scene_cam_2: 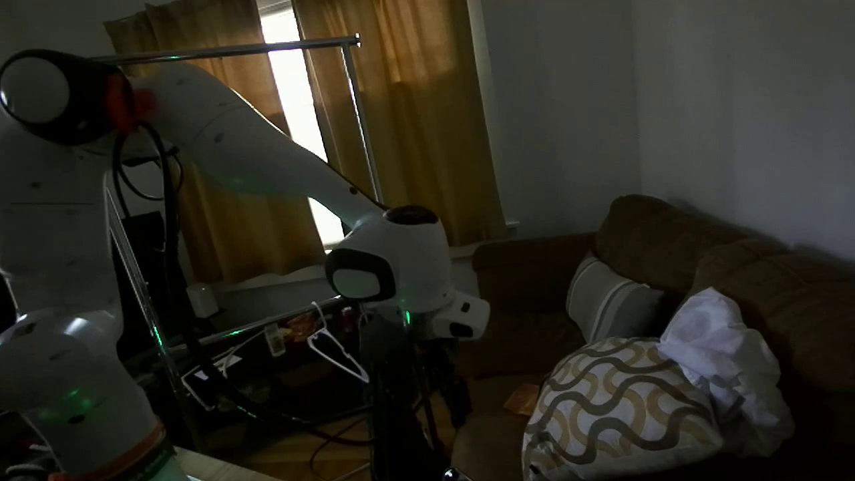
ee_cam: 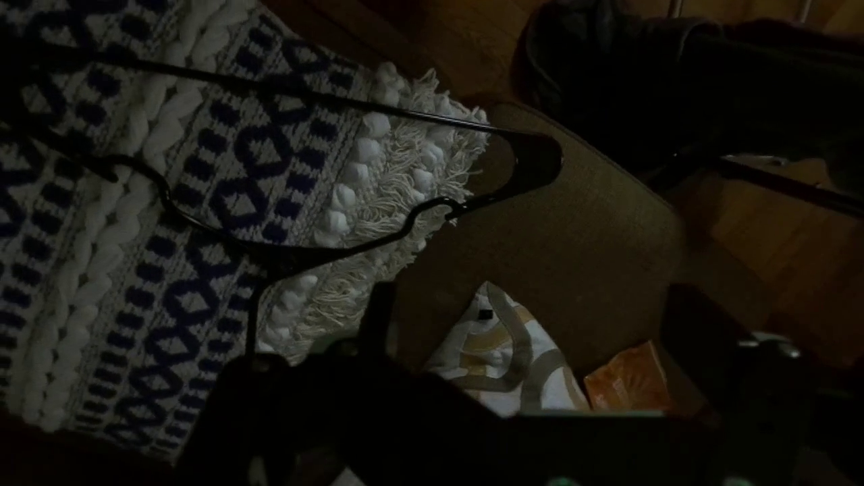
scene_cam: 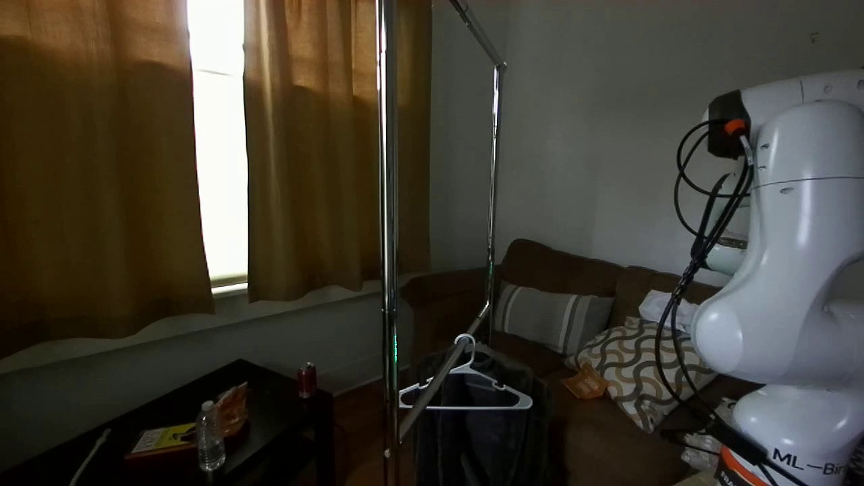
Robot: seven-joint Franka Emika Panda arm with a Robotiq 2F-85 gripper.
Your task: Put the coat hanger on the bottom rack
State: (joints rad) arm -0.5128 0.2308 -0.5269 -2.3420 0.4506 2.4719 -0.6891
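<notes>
The pale coat hanger [scene_cam: 486, 408] hangs with its hook over the bottom rack [scene_cam: 439, 378], the low silver bar of the chrome stand. In an exterior view the hanger [scene_cam_2: 320, 334] shows beside my dark gripper [scene_cam_2: 427, 394], near the bottom rack [scene_cam_2: 260, 324]. My gripper is hidden in the remaining exterior view. In the wrist view my gripper [ee_cam: 530, 304] is open, with a wide gap between its fingers. A dark-looking hanger [ee_cam: 297, 260] lies outside the left finger, its hook running behind the gripper body. I cannot tell whether it is the pale hanger.
The stand's upright [scene_cam: 388, 236] rises near the hanger. Dark clothing [scene_cam: 472, 439] is below it. A brown couch [scene_cam_2: 534, 287] holds cushions [scene_cam_2: 621, 401] and an orange packet [ee_cam: 631, 378]. A black table [scene_cam: 270, 385] carries a bottle [scene_cam: 210, 439] and a can [scene_cam: 307, 381].
</notes>
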